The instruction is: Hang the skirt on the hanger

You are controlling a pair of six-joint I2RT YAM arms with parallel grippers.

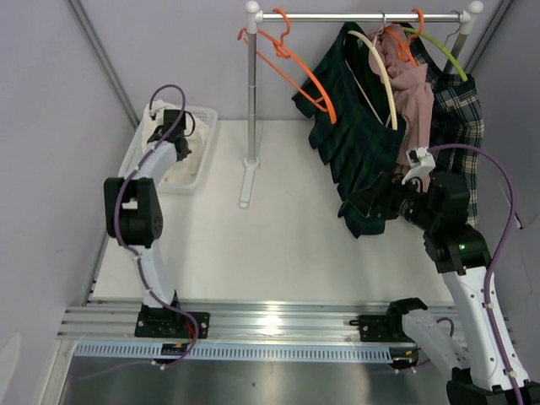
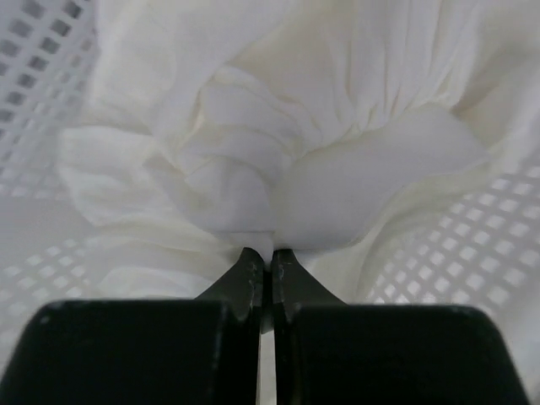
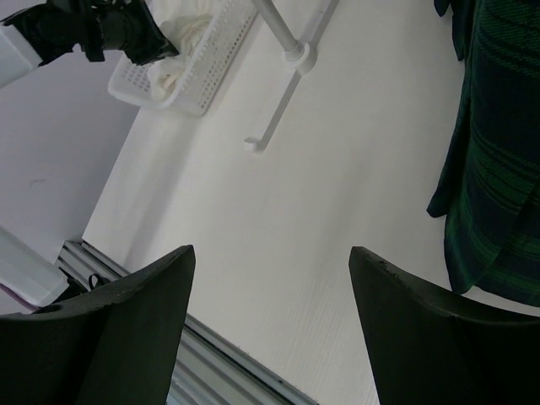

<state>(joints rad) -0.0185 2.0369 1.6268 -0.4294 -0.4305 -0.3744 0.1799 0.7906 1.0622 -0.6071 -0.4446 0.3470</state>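
- Left arm (image 1: 135,207), upper left, in basket (image 1: 205,156), jaws pinching white skirt (image 2: 337,186).
- Right arm (image 1: 456,240), right side, jaws spread.
- White table (image 1: 278,245), grey walls (image 1: 51,126).

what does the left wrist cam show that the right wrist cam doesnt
Only left wrist: the left gripper pinched shut on folds of the white skirt, close up. Only right wrist: the open right gripper, bare table, the rack base and the hanging green plaid skirt. Both: the white skirt lying in the white basket.
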